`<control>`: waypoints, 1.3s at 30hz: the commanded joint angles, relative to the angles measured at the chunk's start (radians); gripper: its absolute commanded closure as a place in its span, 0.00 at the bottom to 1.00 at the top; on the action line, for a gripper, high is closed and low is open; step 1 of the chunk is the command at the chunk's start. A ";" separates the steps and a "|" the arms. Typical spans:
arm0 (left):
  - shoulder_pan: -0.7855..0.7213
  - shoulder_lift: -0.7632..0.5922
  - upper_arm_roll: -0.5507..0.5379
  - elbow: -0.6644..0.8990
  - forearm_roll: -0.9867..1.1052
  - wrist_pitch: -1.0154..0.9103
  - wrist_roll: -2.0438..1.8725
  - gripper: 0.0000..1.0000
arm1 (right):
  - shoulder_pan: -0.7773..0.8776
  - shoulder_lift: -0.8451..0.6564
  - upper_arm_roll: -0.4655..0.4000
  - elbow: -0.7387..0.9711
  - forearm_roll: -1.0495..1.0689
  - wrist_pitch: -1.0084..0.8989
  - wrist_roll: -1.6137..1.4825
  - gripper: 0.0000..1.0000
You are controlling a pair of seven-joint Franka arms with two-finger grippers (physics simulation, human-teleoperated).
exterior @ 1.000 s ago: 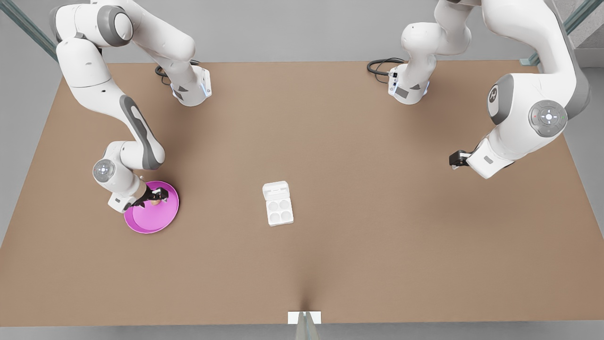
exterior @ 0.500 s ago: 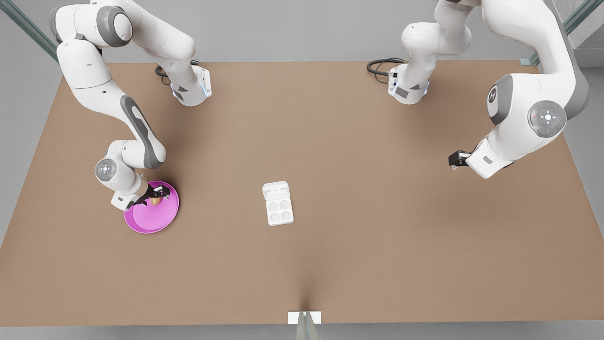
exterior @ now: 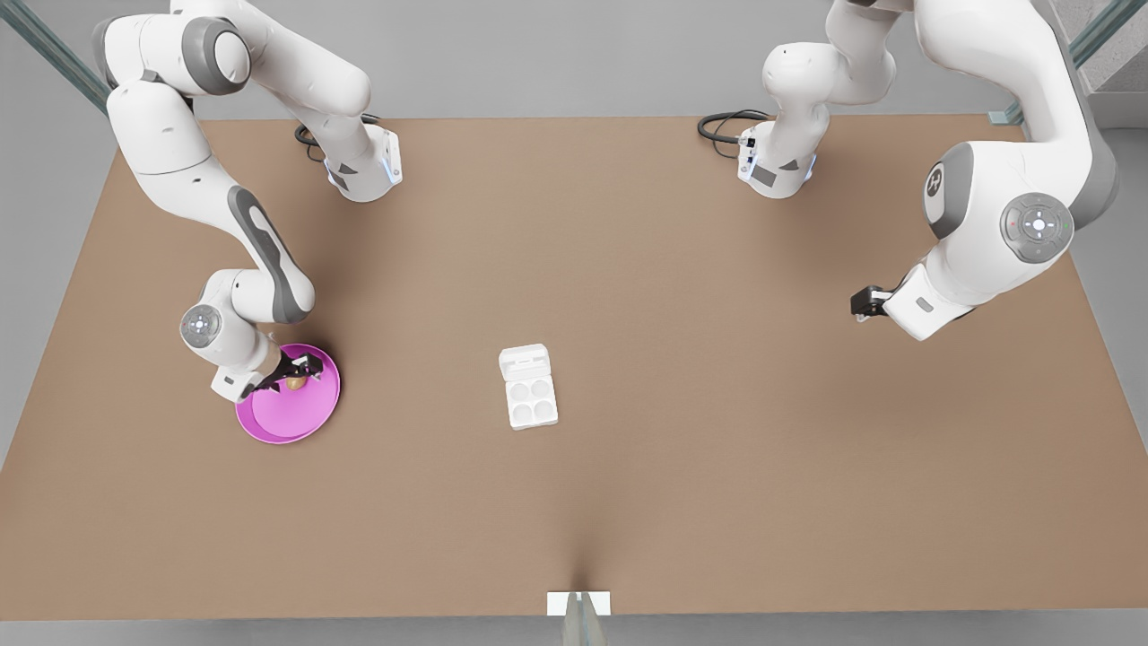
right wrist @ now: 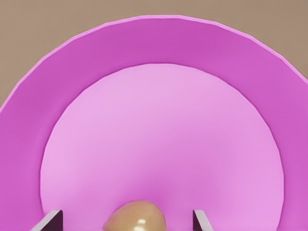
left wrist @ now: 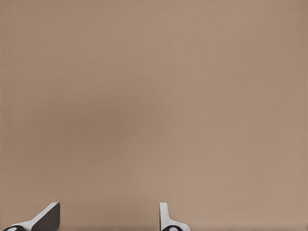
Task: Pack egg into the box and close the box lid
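Two glossy white arms with grey joint caps and black cables (exterior: 728,123).

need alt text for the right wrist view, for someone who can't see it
The right claw hangs open over a round pink plate, its two fingertips either side of a small tan-brown egg lying on the plate with gaps showing on both sides. Brown table shows beyond the plate's rim.

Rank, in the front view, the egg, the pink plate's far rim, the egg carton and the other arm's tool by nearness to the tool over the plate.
1. Small tan-brown egg, between the right tool's open fingers.
2. Round pink plate, beneath.
3. White four-cup egg carton, mid-table.
4. Left tool, waiting at the view's right.
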 commanded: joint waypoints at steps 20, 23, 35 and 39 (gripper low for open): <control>0.000 0.002 -0.008 0.000 -0.002 -0.002 0.000 0.00 | -0.014 -0.002 0.000 -0.004 0.000 -0.032 0.311 0.00; 0.000 0.002 -0.008 0.000 -0.002 -0.002 0.001 0.00 | -0.011 -0.002 0.000 -0.004 0.000 -0.030 0.309 0.00; 0.000 0.005 -0.008 0.000 -0.002 -0.005 0.000 0.00 | -0.006 -0.007 0.005 0.000 0.000 -0.036 0.305 0.58; 0.000 0.005 -0.008 0.000 -0.002 -0.008 0.000 0.00 | -0.041 -0.024 0.068 0.017 -0.001 -0.073 0.292 0.58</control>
